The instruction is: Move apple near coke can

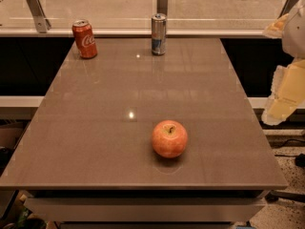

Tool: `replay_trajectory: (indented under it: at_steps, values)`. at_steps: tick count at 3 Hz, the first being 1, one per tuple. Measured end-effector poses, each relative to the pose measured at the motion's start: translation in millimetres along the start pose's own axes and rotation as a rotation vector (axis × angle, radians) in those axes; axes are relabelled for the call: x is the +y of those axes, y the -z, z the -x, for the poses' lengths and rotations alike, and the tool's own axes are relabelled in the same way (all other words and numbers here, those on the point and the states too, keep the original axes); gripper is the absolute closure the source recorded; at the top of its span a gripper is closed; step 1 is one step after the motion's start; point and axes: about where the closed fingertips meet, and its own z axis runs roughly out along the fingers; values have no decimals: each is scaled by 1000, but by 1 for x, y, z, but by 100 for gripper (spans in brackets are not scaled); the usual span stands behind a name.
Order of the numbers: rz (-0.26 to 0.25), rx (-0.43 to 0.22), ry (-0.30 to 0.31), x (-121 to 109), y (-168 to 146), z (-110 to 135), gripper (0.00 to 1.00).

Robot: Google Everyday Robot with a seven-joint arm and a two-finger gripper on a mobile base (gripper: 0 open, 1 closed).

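Where the worktop point(86, 128) ends at its right edge, the robot's arm point(291, 82) enters the view from the upper right corner and slants downward and slightly leftward, its pale, yellow-lit segments stacked one below the other beyond the worktop's surface. Its lowest visible part, taken as the gripper point(275, 114), sits just off the worktop's right edge, about level with the middle of the surface; how wide it stands cannot be told, and no object is seen in contact with it. The apple point(169, 139), red-orange with a yellowish patch and its stem dimple facing up, rests on the worktop to the left of the gripper and somewhat nearer the camera, well apart from it, in the front half of the surface. The coke can point(85, 38), red with white script and a silver top, stands upright far to the gripper's left at the far left corner of the worktop, well apart from the apple. A slim silver-and-blue can point(158, 34) stands upright at the far edge, between the coke can and the gripper from left to right, and farther from the camera than the apple or the gripper. Behind both cans runs a pale ledge point(124, 32) carrying metal brackets point(35, 8).
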Motion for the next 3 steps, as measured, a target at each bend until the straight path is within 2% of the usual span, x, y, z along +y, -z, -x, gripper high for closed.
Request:
replay_trajectory:
  at_steps: [2,3]
  values:
    - [-9,-19,-8,-1,7,-2,0]
    - [-11,-91,-31,1,14,-10,0]
